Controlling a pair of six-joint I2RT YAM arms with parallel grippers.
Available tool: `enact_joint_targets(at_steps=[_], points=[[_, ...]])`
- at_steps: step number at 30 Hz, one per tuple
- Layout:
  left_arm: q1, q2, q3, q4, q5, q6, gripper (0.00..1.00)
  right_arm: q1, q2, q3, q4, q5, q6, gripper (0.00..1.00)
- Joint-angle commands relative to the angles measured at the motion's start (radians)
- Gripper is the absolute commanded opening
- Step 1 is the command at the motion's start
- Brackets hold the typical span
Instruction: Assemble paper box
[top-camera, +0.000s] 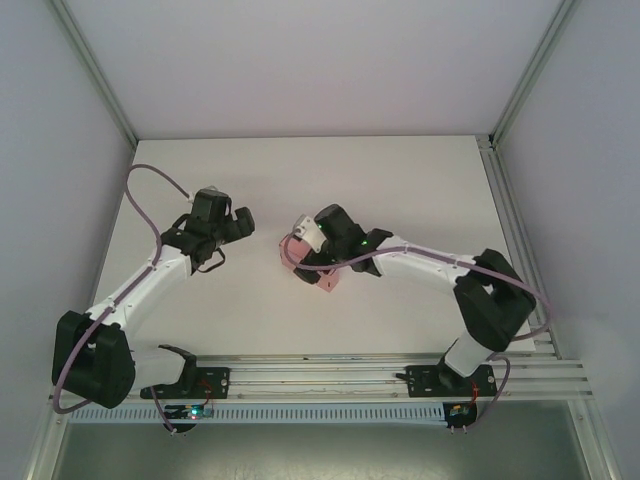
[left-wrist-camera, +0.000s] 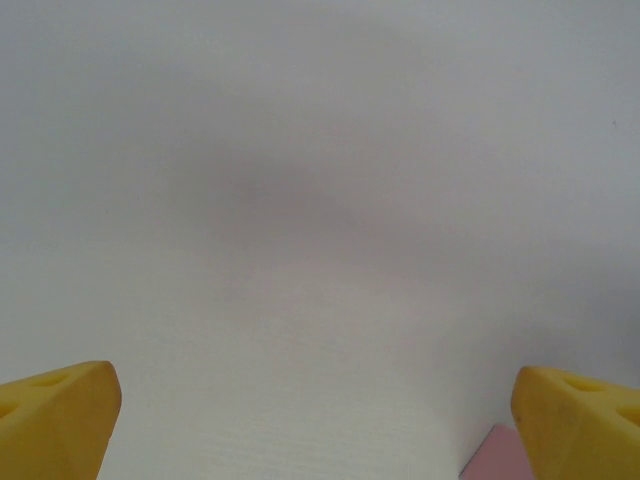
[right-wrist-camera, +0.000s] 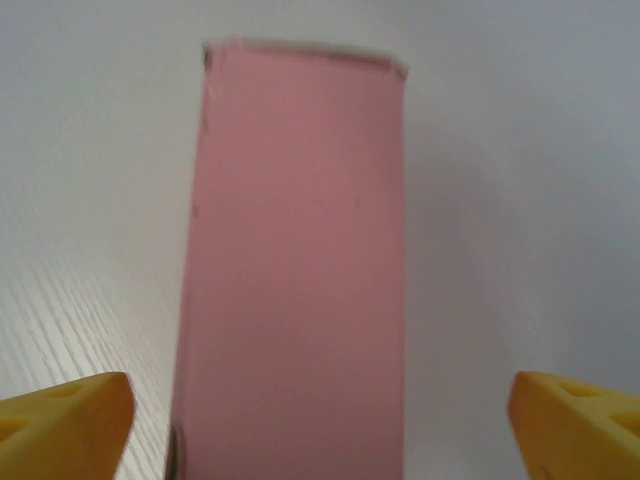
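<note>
**Pink box sits loose between spread fingers**

The paper box (right-wrist-camera: 300, 250), folded into a pink oblong, rests on the white table (top-camera: 400, 190) near its middle. It sits between the parted fingers of the right gripper (right-wrist-camera: 320, 420), with a gap on each side. Nearby, the left gripper (left-wrist-camera: 320, 420) hangs over bare table, fingers wide, grasping nothing.

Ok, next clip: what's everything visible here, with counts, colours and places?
Folded rectangular card box: one, pink, mid-table, between the right hand's fingers, which are clear of its sides.
Wood-grain table: one, white, under everything.
Aluminium rail frame: one, silver, near edge.
Enclosure wall panels: three, pale grey, around the table.
Cables: two, purple, one along each arm.
Left arm: one, white and black.
Right arm: one, white and black.
Left hand: one, yellow fingers, open over bare table.
Right hand: one, yellow fingers, open astride the box.
</note>
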Motion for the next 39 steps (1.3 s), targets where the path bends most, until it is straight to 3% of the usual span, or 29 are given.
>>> enact_joint_targets(at_steps=[1, 4, 6, 9, 11, 13, 16, 19, 23, 28, 34, 36, 38, 39], points=[[0.016, -0.015, -0.014, -0.015, -0.038, -0.009, 1.0, 0.002, 0.032, 0.044, -0.099, 0.026, -0.037, 0.86], [0.021, -0.017, -0.012, -0.017, -0.04, -0.005, 1.0, 0.002, 0.047, 0.06, -0.129, 0.051, -0.058, 0.56], [0.024, -0.022, -0.012, -0.022, -0.042, -0.002, 1.0, 0.003, 0.046, 0.069, -0.15, 0.07, -0.072, 0.44], [0.027, -0.037, -0.015, -0.026, -0.042, 0.005, 1.0, 0.005, 0.016, 0.077, -0.154, 0.174, -0.079, 0.42], [0.028, -0.051, -0.02, -0.026, -0.046, 0.012, 1.0, 0.015, -0.025, 0.063, -0.108, 0.314, -0.127, 0.43], [0.028, -0.063, -0.03, -0.023, -0.057, 0.014, 1.0, 0.034, -0.054, 0.011, 0.006, 0.483, -0.275, 0.4], [0.03, -0.071, -0.039, -0.029, -0.076, 0.013, 1.0, 0.044, -0.067, -0.07, 0.193, 0.61, -0.539, 0.35], [0.032, -0.075, -0.043, -0.041, -0.074, 0.005, 1.0, 0.035, -0.043, -0.12, 0.395, 0.656, -0.712, 0.33], [0.031, -0.083, -0.051, -0.046, -0.081, -0.003, 1.0, 0.034, 0.009, -0.144, 0.525, 0.597, -0.861, 0.32], [0.034, -0.08, -0.04, -0.079, -0.097, -0.007, 1.0, 0.023, 0.054, -0.204, 0.664, 0.506, -0.855, 0.34], [0.039, -0.095, -0.044, -0.079, -0.083, -0.001, 1.0, 0.063, 0.052, -0.256, 0.595, 0.5, -0.786, 0.37], [0.041, -0.098, -0.041, -0.076, -0.088, -0.002, 1.0, 0.079, 0.025, -0.249, 0.49, 0.464, -0.712, 0.51], [0.044, -0.103, -0.041, -0.071, -0.087, 0.005, 1.0, 0.083, -0.016, -0.226, 0.339, 0.373, -0.614, 0.8], [0.044, -0.106, -0.042, -0.069, -0.086, 0.009, 1.0, 0.083, -0.037, -0.216, 0.279, 0.331, -0.569, 0.87]])
